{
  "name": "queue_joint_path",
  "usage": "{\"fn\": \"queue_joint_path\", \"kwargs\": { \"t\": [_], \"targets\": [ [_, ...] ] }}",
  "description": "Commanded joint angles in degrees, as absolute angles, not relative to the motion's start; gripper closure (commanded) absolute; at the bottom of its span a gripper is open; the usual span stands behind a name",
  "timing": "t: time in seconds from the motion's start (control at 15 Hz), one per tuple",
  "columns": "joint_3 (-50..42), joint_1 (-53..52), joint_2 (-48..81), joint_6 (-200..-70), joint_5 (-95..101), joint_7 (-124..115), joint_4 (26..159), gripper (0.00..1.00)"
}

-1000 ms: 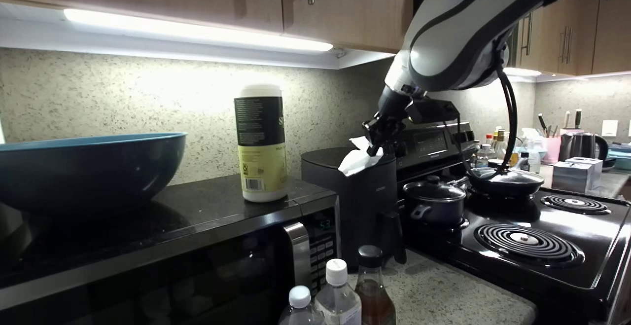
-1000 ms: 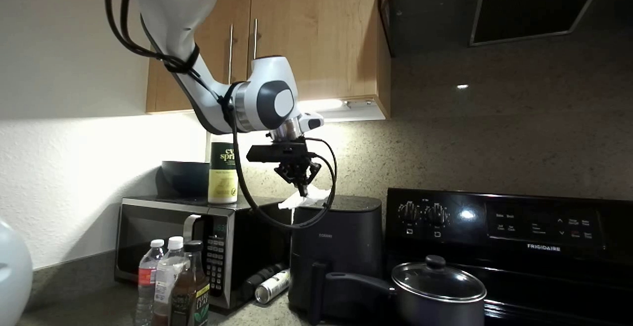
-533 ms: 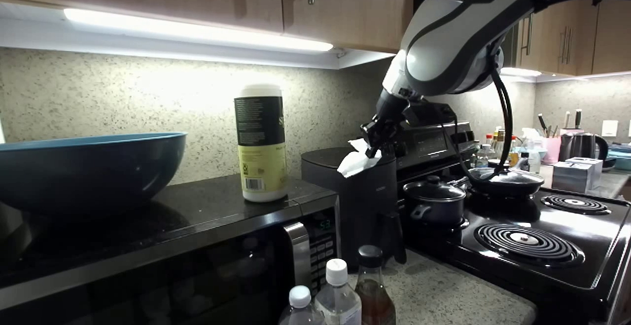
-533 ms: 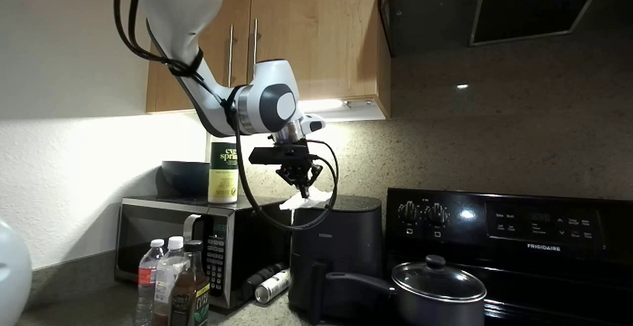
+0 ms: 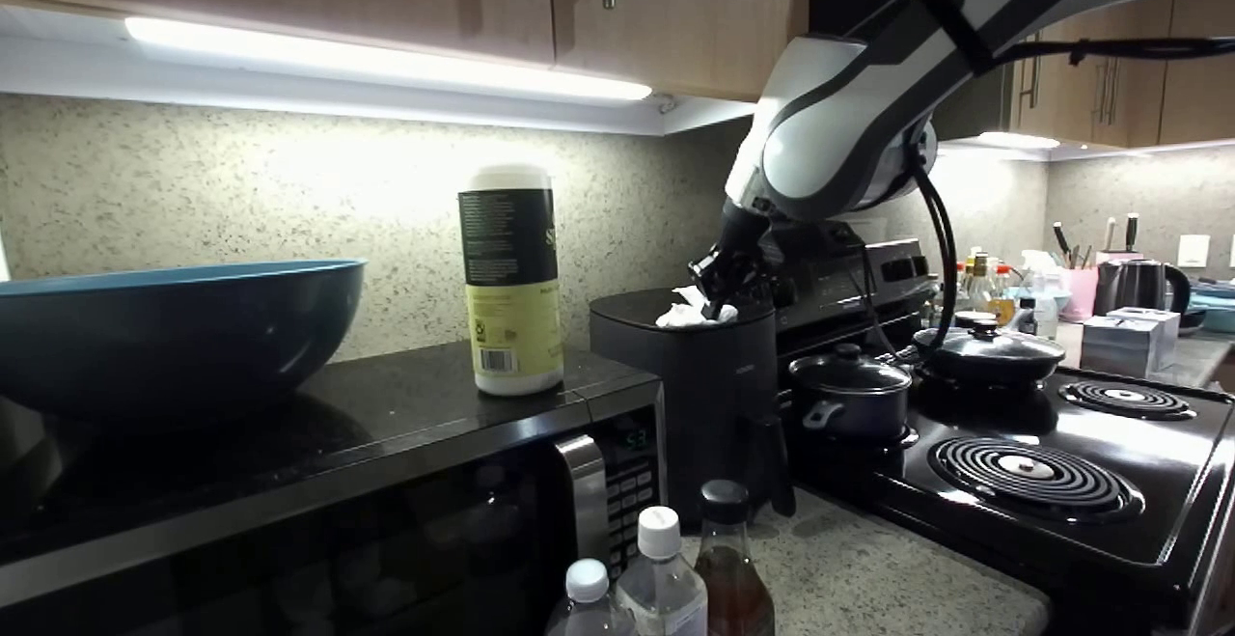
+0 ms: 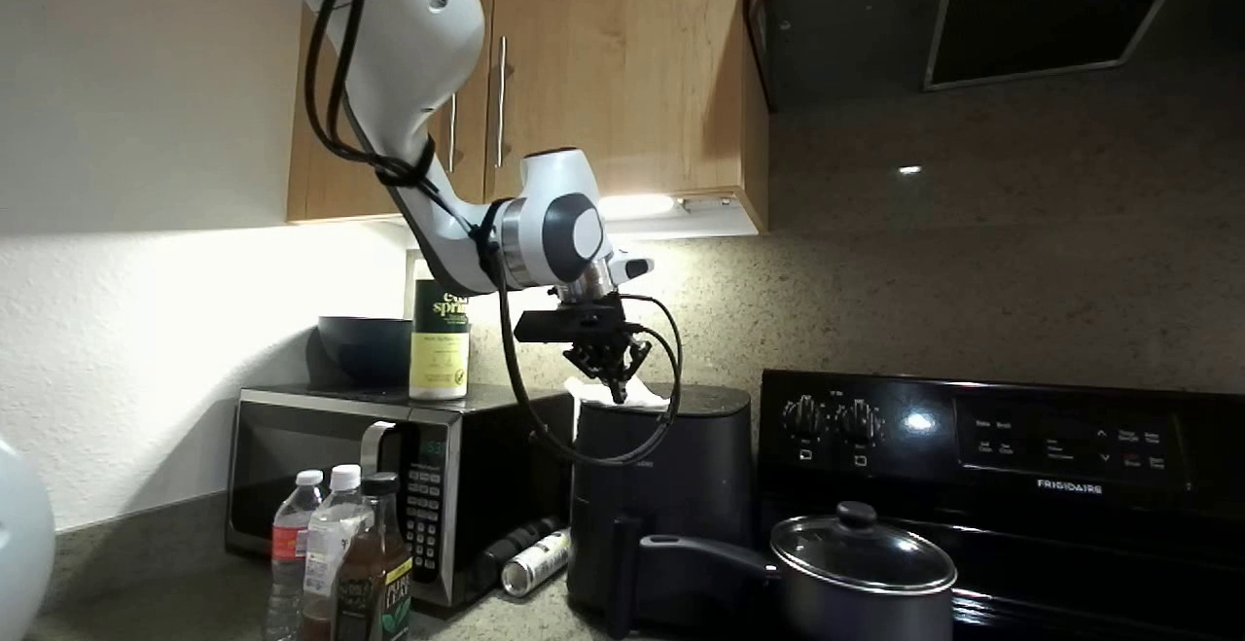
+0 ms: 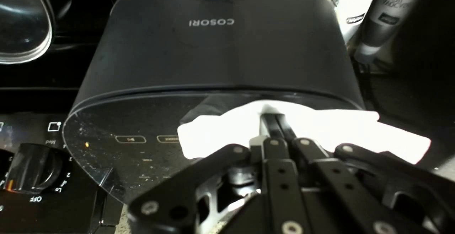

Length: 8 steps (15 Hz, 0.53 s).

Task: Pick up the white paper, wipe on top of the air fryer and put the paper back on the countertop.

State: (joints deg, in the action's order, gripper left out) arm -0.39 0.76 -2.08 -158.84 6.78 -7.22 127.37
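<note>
The white paper (image 5: 683,315) is a crumpled wad at the front part of the air fryer's top. In an exterior view it is bunched up (image 6: 587,392). It seems to touch the top. The air fryer (image 6: 671,495) is tall and black; its front and glossy top show in the wrist view (image 7: 213,56). My gripper (image 7: 275,115) is shut on the paper, its fingertips together and pressed into it. In both exterior views the gripper (image 5: 712,310) points down at the top surface. The speckled countertop (image 5: 849,564) lies below, in front of the air fryer.
The microwave (image 6: 340,466) stands beside the air fryer, with a wipes canister (image 5: 511,279) and blue bowl (image 5: 183,337) on it. Bottles (image 5: 661,578) stand in front. A lidded pot (image 6: 861,573) sits on the stove (image 5: 1081,462), its handle near the air fryer. Cabinets (image 6: 622,67) hang above.
The gripper has moved down with the paper, from just above the air fryer onto its top. It also shifted slightly sideways. The paper now looks bunched and pressed rather than hanging.
</note>
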Motion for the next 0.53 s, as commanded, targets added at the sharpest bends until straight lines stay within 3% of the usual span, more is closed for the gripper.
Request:
{"fn": "queue_joint_path", "kwargs": {
  "t": [0.0, 0.47],
  "targets": [
    [-1.5, 2.6, 1.2, -161.3, 16.3, -17.6, 124.0, 0.99],
    [-6.8, 4.3, 0.3, -157.7, 39.0, -44.8, 124.0, 0.99]
  ]
}}
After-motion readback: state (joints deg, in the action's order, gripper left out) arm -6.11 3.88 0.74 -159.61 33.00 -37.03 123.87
